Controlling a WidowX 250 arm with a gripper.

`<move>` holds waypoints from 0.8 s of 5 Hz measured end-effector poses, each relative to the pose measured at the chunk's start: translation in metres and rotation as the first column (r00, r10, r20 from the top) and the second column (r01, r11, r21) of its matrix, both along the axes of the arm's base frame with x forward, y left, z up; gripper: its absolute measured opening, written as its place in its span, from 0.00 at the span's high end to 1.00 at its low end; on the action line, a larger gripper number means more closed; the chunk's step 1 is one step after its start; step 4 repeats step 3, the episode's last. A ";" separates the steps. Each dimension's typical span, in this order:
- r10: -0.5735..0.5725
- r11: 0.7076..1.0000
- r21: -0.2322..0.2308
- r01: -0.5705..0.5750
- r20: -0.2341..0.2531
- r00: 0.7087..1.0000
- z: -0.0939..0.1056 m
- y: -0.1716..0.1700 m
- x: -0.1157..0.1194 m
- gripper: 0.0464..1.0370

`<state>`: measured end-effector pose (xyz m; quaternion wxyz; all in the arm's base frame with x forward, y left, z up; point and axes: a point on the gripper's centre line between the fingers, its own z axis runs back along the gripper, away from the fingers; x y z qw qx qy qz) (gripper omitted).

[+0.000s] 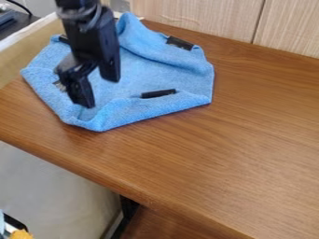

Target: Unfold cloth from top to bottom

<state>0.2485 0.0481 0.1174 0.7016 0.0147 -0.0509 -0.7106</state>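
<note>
Far left, top: one black cable (20, 7), curved, above a dark item (14, 18). Below it, one cream ledge (20, 58), running along the table's left edge.

Far left, bottom: one small orange item (20, 234), cut by the view's edge, lower than the table. Above and right of it, one pale grey surface (53, 186), beyond the table's front edge.

Left: one gripper (97, 88), black, pointing down over the cloth's left part; fingers spread, a gap between them, the nearer one lower, its tip at the cloth's front left portion. Whether that tip touches the fabric cannot be told.

Left to middle: one cloth (146, 70), light blue, on the table near its back left corner, reaching toward the left and back edges. Partly open: middle fairly flat, front side turned inward in a long roll, back side raised in a thick fold with a peak.

On the cloth, left to right: a small dark piece at its left side, partly hidden by the gripper; a black strip (159, 93) along the front roll; a black tab (179, 43) at the back right fold.

Middle to right: one wood-grain table (249, 121); behind its back edge, a pale wood panel (199, 14).
</note>
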 end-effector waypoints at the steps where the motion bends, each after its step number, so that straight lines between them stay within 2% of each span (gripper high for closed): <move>1: -0.014 1.000 0.013 0.014 0.039 0.999 0.015 -0.004 0.007 0.04; 2: -0.048 0.999 0.020 0.048 -0.001 0.999 0.006 -0.007 0.017 0.04; 4: -0.051 0.998 0.023 0.051 -0.003 0.999 0.006 -0.007 0.017 0.04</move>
